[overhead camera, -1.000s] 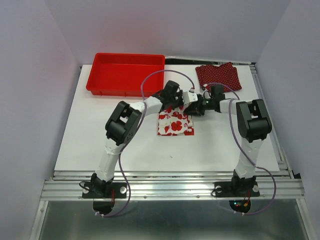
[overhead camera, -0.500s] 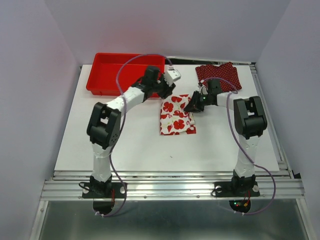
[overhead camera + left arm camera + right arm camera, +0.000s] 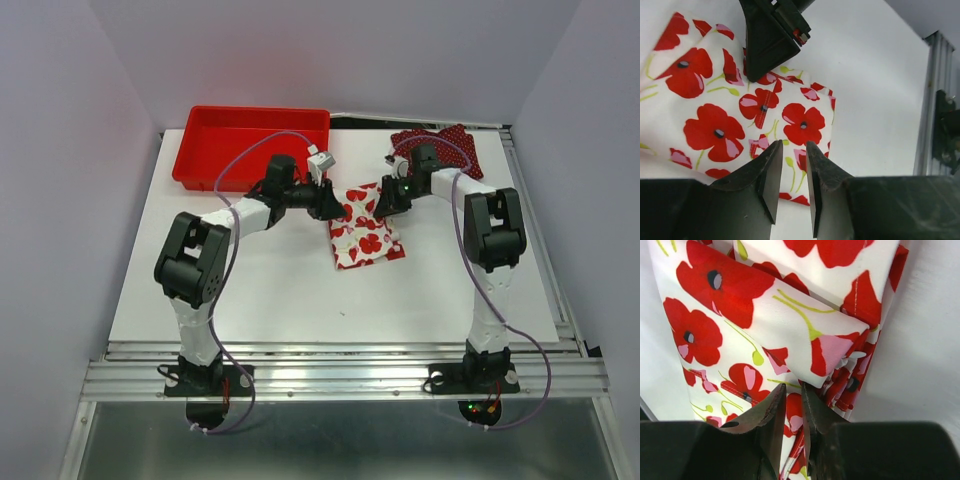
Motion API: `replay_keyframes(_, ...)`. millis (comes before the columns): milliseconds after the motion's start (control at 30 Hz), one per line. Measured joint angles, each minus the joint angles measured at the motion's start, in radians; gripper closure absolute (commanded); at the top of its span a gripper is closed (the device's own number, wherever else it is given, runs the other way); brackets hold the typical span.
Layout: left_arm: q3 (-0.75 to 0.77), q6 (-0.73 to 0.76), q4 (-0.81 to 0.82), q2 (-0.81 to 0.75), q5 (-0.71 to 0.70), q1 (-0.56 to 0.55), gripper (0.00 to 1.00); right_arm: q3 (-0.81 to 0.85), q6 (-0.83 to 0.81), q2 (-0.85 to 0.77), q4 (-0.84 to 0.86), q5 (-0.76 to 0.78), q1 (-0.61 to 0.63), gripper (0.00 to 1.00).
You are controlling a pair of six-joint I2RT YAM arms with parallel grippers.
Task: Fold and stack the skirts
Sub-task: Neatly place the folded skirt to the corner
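Observation:
The white skirt with red flowers (image 3: 366, 228) lies folded in a small rectangle mid-table, slightly skewed. It also shows in the left wrist view (image 3: 715, 115) and the right wrist view (image 3: 730, 305). My left gripper (image 3: 328, 203) is at its far left corner. In the left wrist view (image 3: 794, 145) the jaws stand a narrow gap apart above the cloth's edge, with nothing between them. My right gripper (image 3: 388, 205) is at the far right corner. In the right wrist view (image 3: 793, 386) it is slightly open at a folded edge. The dark red dotted skirt (image 3: 455, 145) lies at the back right.
A red plastic tray (image 3: 230, 183) stands at the back left, just behind my left arm. The right arm reaches over the near edge of the dotted skirt. A metal rail (image 3: 932, 100) runs along the table's right side.
The left arm swung out toward the tray and came back to the floral skirt's left corner. The floral skirt has shifted right and turned a little. The right gripper moved slightly back.

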Motion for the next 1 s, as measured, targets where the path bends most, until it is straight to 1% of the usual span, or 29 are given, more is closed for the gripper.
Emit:
replay_keyframes(67,-0.029,-0.114,0.099,0.039,0.005,-0.001,0.65,0.012,-0.059,0.001,-0.027,0.001,0.001,0.75)
replay_keyframes(100,-0.048,-0.199,0.168,0.058,-0.002,-0.001,0.66,0.02,-0.089,0.004,-0.04,0.001,0.002,0.75)
replay_keyframes(133,-0.059,-0.229,0.196,0.064,-0.005,-0.001,0.66,0.036,-0.119,0.011,-0.061,0.001,0.005,0.75)
replay_keyframes(167,-0.085,-0.304,0.277,0.074,-0.019,-0.001,0.66,0.046,-0.142,0.015,-0.074,0.001,0.006,0.75)
replay_keyframes(267,-0.144,-0.462,0.457,0.093,-0.058,0.0,0.66,0.078,-0.215,0.026,-0.116,0.01,0.018,0.75)
replay_keyframes(333,-0.166,-0.577,0.573,0.126,-0.093,0.0,0.69,0.097,-0.26,0.031,-0.143,0.024,0.026,0.75)
replay_keyframes(433,-0.174,-0.687,0.674,0.179,-0.156,0.004,0.7,0.115,-0.298,0.035,-0.167,0.04,0.031,0.75)
replay_keyframes(567,-0.183,-0.797,0.742,0.238,-0.245,0.005,0.7,0.122,-0.331,0.036,-0.181,0.046,0.034,0.75)
replay_keyframes(700,-0.195,-0.879,0.738,0.295,-0.353,0.01,0.72,0.124,-0.348,0.036,-0.185,0.047,0.037,0.75)
replay_keyframes(900,-0.195,-0.92,0.683,0.328,-0.43,0.009,0.72,0.132,-0.357,0.036,-0.197,0.062,0.039,0.75)
replay_keyframes(1000,-0.195,-0.916,0.682,0.327,-0.44,0.005,0.68,0.138,-0.362,0.037,-0.208,0.071,0.039,0.75)
